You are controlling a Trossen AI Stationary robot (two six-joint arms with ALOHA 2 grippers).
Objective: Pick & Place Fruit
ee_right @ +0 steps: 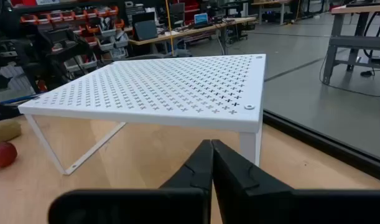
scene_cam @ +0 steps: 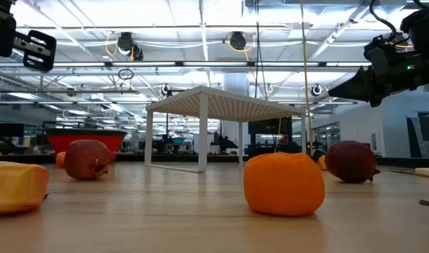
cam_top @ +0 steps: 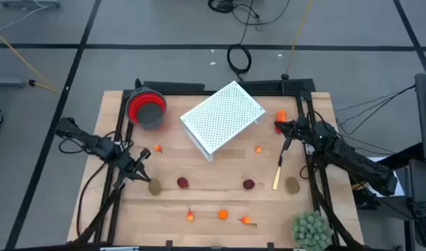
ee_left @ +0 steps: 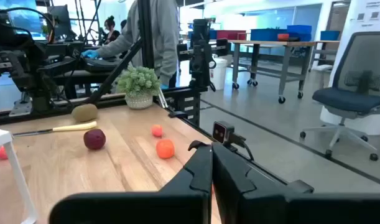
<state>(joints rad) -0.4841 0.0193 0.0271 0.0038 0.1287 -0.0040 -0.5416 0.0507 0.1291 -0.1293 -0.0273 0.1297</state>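
Toy fruit lies scattered on the wooden table. In the high view, an olive-brown oval [cam_top: 155, 186] and a dark red ball [cam_top: 183, 183] rest left of centre. A second red ball [cam_top: 249, 185] and a second oval [cam_top: 292, 185] rest to the right. Small orange pieces [cam_top: 223, 214] lie near the near edge, and a red-orange piece [cam_top: 280, 115] lies by the right arm. My left gripper [cam_top: 141, 169] [ee_left: 211, 167] is shut and hovers just beyond the left oval. My right gripper [cam_top: 282, 130] [ee_right: 211, 160] is shut and raised, facing the white shelf [ee_right: 165, 87].
A white perforated shelf [cam_top: 223, 117] stands at the table's centre back, with a red bowl [cam_top: 146, 107] to its left. A pale yellow stick [cam_top: 277, 174] lies beside the right oval. A spiky green plant ball [cam_top: 310, 229] sits at the near right corner. People show beyond the table.
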